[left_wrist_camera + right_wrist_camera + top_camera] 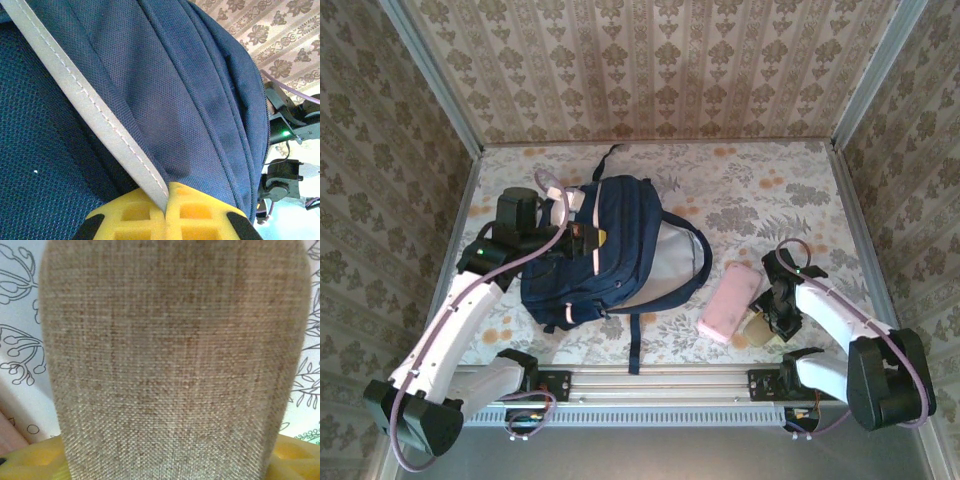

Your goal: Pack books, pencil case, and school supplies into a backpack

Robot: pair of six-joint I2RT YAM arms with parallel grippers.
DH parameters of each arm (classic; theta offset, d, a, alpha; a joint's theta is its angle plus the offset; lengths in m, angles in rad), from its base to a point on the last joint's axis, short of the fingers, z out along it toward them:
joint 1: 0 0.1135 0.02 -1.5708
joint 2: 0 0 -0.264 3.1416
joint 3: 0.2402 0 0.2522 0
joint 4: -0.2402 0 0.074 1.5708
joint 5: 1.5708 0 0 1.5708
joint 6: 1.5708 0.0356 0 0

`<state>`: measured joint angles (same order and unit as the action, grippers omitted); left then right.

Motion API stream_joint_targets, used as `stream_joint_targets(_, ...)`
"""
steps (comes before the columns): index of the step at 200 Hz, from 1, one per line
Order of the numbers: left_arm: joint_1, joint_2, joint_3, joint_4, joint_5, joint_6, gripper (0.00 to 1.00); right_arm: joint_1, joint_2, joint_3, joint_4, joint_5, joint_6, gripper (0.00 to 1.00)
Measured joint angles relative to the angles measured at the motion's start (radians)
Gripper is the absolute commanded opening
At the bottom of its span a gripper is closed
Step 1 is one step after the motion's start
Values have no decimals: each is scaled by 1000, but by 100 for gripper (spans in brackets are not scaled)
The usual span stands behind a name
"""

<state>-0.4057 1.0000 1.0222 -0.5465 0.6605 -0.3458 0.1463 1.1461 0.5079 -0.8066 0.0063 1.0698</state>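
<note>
While I watched from the remote station, the tan cylindrical pouch of coarse woven cloth (170, 355) lay near the front right corner of the bench (770, 190). It was just beside the pink rectangular soft pouch (730, 300), and my right hand (777, 318) sat astride it. In the wrist view the yellow pads (30, 460) flanked the tan pouch on both sides. I could not tell whether they were pressing on it or merely standing around it.

I judged that pouch light and soft, likely to give under pressure and bulge past the pads, though its rough weave should offer plenty of friction. A hold across its middle, square to its long axis, looked safest to me. Taken near one end, it might droop or roll out.

The large navy blue fabric backpack (610, 250) lay left of the bench's centre, close to the pink pouch. My left hand (166, 202) was closed tight on the backpack's pale grey stitched strip (100, 115), which was pinched between its yellow pads. I reckoned the bag limp and bulky, so that firm strip seemed a fair handle for holding the cloth taut. Whether its mouth stood open, I could not make out.
</note>
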Motion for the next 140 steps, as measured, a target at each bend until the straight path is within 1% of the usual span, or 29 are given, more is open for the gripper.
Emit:
stream_joint_targets(32, 3, 0, 0, 0, 2, 0, 0, 0, -52, 3, -13, 23, 5, 54)
stream_joint_targets(63, 13, 18, 11, 0, 32, 0, 0, 0, -188, 66, -85, 69, -7, 51)
stream_joint_targets(90, 14, 54, 37, 0, 92, -1, 0, 14, -308, 138, -72, 58, -86, 43)
stream_joint_targets(114, 14, 63, 48, -1, 137, -1, 0, 69, -356, 193, -11, 9, -177, 38)
stream_joint_targets(140, -1, 80, 89, -37, 171, 11, 0, 184, -292, 272, 65, -27, -277, 37)
